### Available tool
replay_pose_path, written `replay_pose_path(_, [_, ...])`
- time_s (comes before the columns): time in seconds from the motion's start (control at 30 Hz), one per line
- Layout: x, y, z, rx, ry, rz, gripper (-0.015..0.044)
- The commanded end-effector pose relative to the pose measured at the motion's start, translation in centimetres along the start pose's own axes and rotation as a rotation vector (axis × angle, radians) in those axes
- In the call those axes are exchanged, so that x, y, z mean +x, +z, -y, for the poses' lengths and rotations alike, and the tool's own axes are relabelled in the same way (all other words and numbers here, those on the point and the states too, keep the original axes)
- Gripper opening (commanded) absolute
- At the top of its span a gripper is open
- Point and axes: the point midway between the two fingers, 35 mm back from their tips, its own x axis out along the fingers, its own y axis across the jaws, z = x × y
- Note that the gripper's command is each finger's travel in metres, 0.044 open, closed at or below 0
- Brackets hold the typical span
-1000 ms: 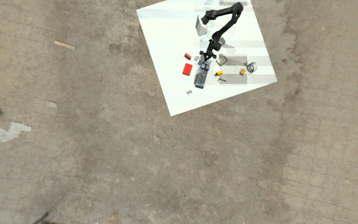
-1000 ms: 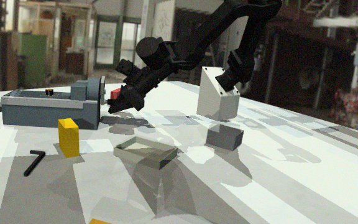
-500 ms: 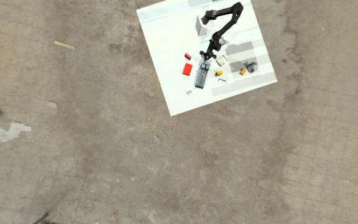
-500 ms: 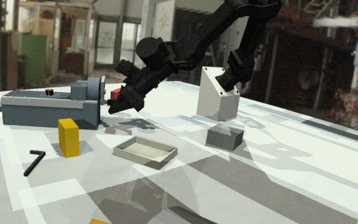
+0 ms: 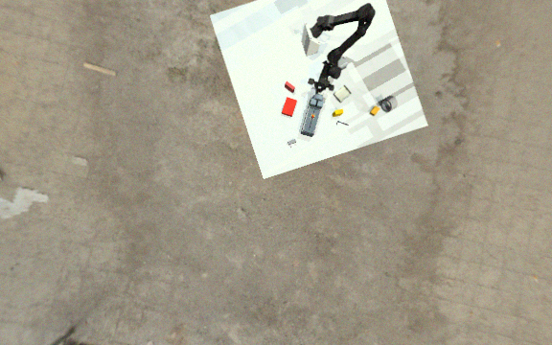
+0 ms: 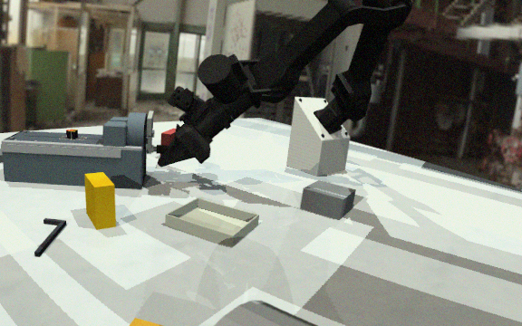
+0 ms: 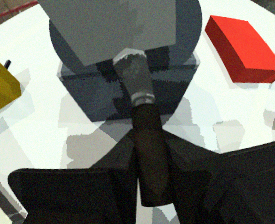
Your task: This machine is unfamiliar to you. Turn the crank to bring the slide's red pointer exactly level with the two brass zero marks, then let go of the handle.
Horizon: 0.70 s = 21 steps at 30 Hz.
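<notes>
From the top view I see the black arm's gripper [image 5: 317, 87] at the near end of the long grey-blue slide machine [image 5: 311, 116], which lies on the white counter [image 5: 257, 72]; an orange-red spot midway along it is probably the pointer, but the brass marks are too small to find.

In the exterior view my gripper [image 6: 167, 155] meets the machine's round grey crank disc [image 6: 140, 129], and the small red-orange pointer [image 6: 72, 133] sits on top of the slide.

In the wrist view the jaws are clamped on the dark cylindrical crank handle [image 7: 146, 143], which projects from the disc. I judge I am mid-cranking; next I need slow turning, watching the pointer, then release.
</notes>
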Motion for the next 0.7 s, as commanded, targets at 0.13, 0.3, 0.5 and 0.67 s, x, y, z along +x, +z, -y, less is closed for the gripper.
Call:
replay_pose_path(0.13, [0.12, -0.13, -0.96, -0.01, 0.021, -0.007, 0.0])
replay_pose_path(0.3, [0.11, -0.13, -1.0, -0.01, 0.021, -0.007, 0.0])
replay_pose_path(0.5, [0.11, -0.13, -1.07, -0.01, 0.021, -0.007, 0.0])
replay_pose_path(0.67, [0.1, -0.13, -1.1, -0.01, 0.021, -0.007, 0.0])
